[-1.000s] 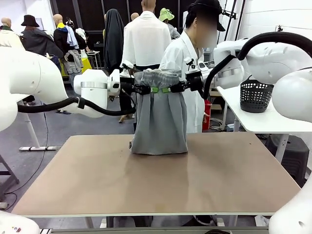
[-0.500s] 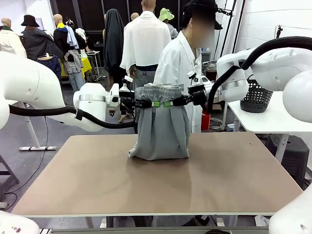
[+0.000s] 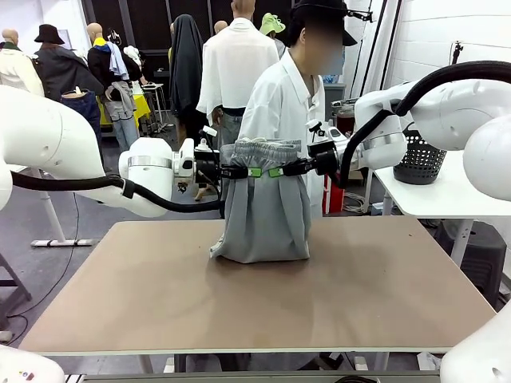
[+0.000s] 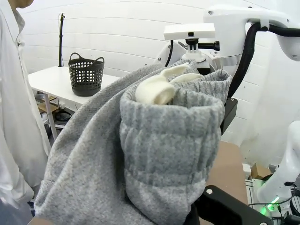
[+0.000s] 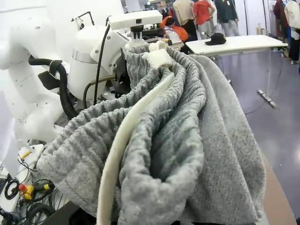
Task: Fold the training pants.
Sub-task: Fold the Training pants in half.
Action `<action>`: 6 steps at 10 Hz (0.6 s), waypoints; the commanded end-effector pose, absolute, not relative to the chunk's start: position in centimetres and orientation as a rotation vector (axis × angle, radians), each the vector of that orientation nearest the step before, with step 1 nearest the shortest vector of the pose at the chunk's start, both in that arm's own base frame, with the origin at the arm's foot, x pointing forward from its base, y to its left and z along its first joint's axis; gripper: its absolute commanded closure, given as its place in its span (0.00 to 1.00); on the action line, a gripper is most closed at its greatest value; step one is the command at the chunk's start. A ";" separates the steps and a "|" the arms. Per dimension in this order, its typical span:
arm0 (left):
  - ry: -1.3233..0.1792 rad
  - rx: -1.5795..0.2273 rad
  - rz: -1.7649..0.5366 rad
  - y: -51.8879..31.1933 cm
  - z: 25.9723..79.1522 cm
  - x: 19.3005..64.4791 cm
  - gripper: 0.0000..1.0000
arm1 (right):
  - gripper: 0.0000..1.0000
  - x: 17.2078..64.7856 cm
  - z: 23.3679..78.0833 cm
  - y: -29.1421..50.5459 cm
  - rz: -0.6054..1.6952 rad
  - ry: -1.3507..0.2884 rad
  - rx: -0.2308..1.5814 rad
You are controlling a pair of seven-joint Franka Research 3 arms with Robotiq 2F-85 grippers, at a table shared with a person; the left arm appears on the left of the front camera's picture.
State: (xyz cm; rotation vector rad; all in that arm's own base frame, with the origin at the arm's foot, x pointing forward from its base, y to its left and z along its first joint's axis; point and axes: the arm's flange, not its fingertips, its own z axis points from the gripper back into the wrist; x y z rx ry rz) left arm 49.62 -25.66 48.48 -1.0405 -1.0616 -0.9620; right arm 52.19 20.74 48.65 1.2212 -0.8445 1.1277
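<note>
The training pants [image 3: 264,209] hang by the waistband above the bench's [image 3: 255,295] far edge, their lower end resting bunched on the wood. The left claw [image 3: 244,171] and right claw [image 3: 281,169] are each clenched on the waistband, just beside one another. Since a second ago the pants have sunk slightly, and the person [image 3: 283,104] behind has shifted left. In both wrist views grey fabric hides the fingertips; the pale drawstring [image 4: 157,89] pokes out.
</note>
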 end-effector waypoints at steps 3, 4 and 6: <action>-1.036 -1.049 -0.926 -25.6 48.0 48.3 1.00 | 1.00 51.4 47.7 20.7 1.105 -0.823 1.252; -0.986 -1.056 -0.886 -25.5 47.3 46.6 1.00 | 1.00 50.4 46.7 20.5 1.082 -0.802 1.281; -0.928 -1.065 -0.818 -25.1 46.1 44.2 1.00 | 1.00 49.4 44.8 20.2 1.043 -0.796 1.316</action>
